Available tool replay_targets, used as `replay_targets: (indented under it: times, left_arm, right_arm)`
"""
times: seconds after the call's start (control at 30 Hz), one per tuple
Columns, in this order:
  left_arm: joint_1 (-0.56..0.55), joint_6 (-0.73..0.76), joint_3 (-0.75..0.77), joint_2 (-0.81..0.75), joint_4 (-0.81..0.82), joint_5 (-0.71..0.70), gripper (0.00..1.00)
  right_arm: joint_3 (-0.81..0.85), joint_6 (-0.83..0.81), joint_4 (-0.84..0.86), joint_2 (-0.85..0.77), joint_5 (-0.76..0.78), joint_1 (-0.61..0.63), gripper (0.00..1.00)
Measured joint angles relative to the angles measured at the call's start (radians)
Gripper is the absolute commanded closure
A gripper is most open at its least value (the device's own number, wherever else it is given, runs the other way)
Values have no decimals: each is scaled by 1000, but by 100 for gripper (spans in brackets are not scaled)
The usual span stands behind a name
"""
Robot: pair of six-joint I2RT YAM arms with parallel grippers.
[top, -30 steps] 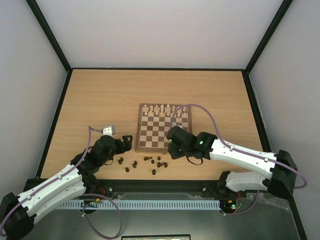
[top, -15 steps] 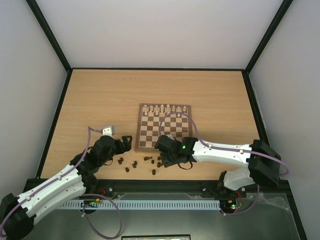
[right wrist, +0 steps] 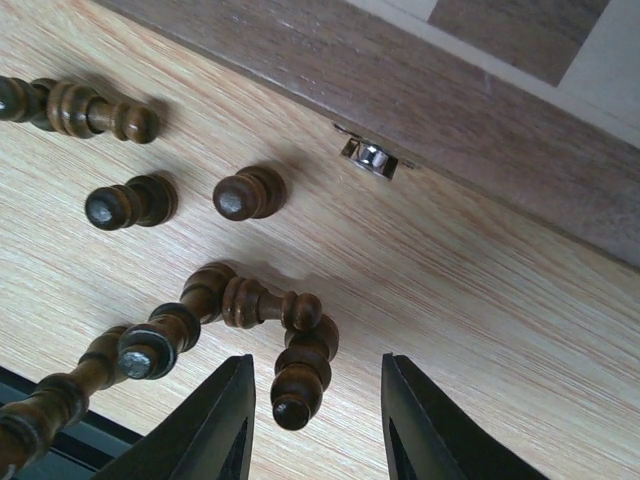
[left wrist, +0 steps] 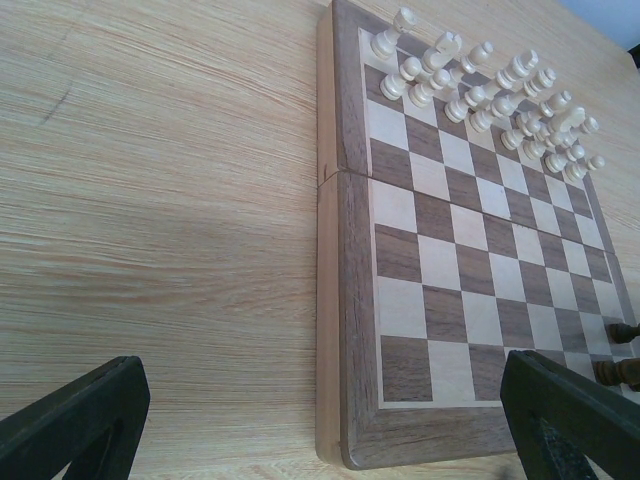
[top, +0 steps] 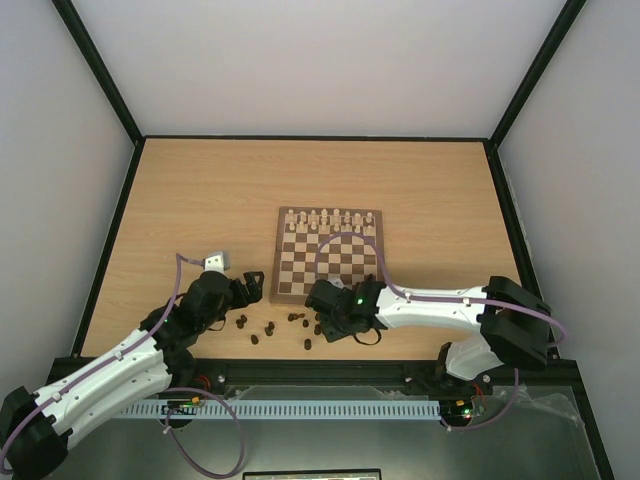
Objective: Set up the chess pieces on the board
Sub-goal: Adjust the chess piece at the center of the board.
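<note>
Several dark brown chess pieces (top: 270, 328) lie loose on the table just in front of the board (top: 345, 252). In the right wrist view they lie on their sides or stand in a cluster (right wrist: 150, 205). My right gripper (top: 320, 320) hangs low over them, open. Its fingers straddle one toppled dark piece (right wrist: 303, 378) without touching it. That piece leans against another lying piece (right wrist: 262, 304). My left gripper (left wrist: 322, 362) is wide open and holds nothing; it faces the board's near left corner (left wrist: 440, 260). Two dark pieces (left wrist: 620, 350) show at that view's right edge.
Pale cream pieces (top: 326, 218) fill the board's two far rows (left wrist: 480, 90). A small metal latch (right wrist: 366, 156) sits on the board's near edge (right wrist: 450, 100). A small white-grey camera sits left of the board, on the left arm's wrist.
My right arm has swung left and toward the near edge, off the board and down over the loose dark pieces. Its jaws have narrowed a little. The left arm has not moved.
</note>
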Motion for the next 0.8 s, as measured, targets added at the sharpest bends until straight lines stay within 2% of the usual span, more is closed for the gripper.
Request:
replay_targets:
  times: [0.37,0.63,0.8]
  left_arm:
    - [0,0,0,0,0,0,1]
    - [0,0,0,0,0,0,1]
    - [0,0,0,0,0,0,1]
  right_arm:
    - [-14,17,19,42,12,2,70]
    - [-14,19,35,98,24,2,82]
    - [-20,34,38,97,35,3,82]
